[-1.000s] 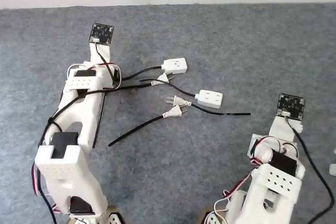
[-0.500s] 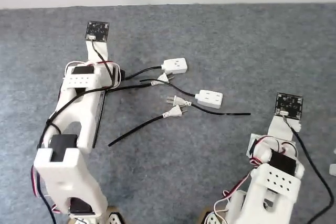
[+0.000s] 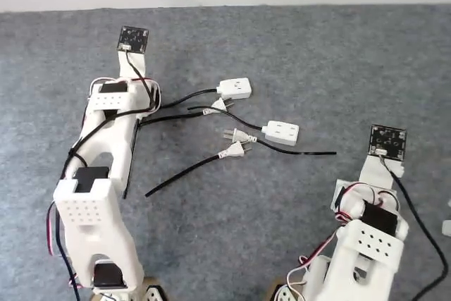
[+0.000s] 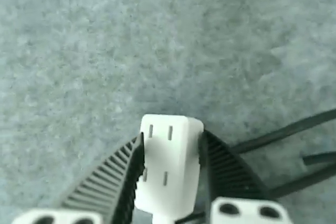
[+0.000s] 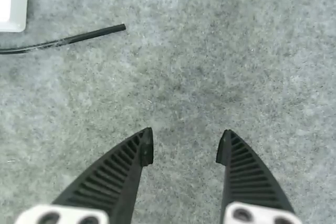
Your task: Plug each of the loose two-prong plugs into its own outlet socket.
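Grey carpet (image 4: pixel 157 35) — left hand (image 4: pixel 171 138) around white socket (image 4: pixel 169 169)

Rt wrist: socket block (image 5: pixel 10 3) cut by edge.

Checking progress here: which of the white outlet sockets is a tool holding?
The outlet socket clamped in the left tool; the farther socket and the nearer socket lie free on the carpet.

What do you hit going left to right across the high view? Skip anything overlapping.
left arm → upper outlet socket → lower outlet socket → right arm. The plugs overlap the upper socket, so they are left out.
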